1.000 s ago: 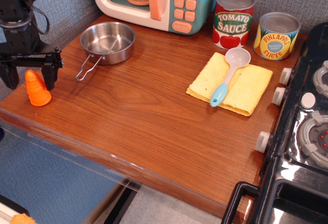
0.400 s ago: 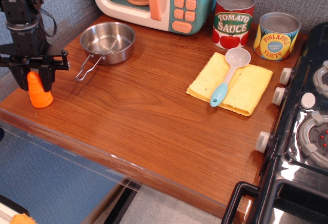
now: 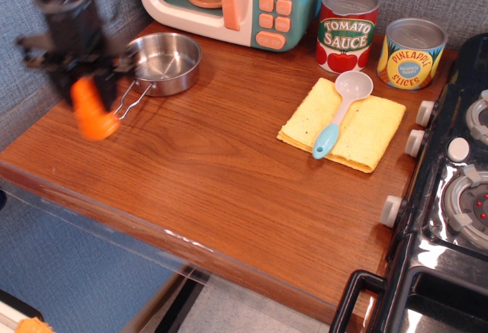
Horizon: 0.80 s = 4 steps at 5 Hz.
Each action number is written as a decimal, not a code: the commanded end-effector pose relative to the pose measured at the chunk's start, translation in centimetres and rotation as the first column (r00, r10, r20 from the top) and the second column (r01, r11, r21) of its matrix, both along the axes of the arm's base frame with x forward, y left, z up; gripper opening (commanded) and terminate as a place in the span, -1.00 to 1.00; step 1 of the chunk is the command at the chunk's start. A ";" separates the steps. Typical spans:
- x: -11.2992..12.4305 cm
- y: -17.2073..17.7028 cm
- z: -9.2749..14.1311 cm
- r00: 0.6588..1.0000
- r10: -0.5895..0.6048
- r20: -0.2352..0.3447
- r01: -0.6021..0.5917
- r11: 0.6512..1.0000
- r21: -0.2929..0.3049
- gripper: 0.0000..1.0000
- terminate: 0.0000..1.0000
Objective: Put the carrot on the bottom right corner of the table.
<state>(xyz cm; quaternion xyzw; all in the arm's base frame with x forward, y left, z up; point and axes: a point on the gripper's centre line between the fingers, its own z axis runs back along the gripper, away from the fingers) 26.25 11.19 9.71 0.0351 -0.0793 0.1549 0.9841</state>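
Observation:
The orange ridged carrot (image 3: 93,110) hangs in my gripper (image 3: 85,91), lifted above the left part of the reddish-brown wood-grain table (image 3: 213,173). The gripper is motion-blurred, its black fingers shut on the carrot's upper part. The carrot is tilted, its wide base pointing down and to the right. It hangs just left of the steel pan's handle. The table's near right corner lies next to the black toy stove.
A steel pan (image 3: 162,60) sits close right of the gripper. A toy microwave (image 3: 229,1) stands at the back. Tomato sauce can (image 3: 347,28) and pineapple can (image 3: 412,52) stand back right. A yellow cloth (image 3: 367,127) with a spoon (image 3: 339,112) lies right. The stove (image 3: 450,196) borders the right edge.
The gripper closed on the carrot at the left edge, lifted it off the table and moved it right, toward the pan handle.

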 end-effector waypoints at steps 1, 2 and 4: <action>1.0 -9.5 -0.7 0.931 -0.366 0.006 0.366 0.929 -0.047 -1.00 -1.00; 0.4 -14.4 -2.7 0.880 -0.475 -0.019 0.473 0.879 -0.060 -1.00 -1.00; -0.5 -22.1 -5.4 0.812 -0.583 -0.042 0.581 0.813 -0.050 -1.00 -1.00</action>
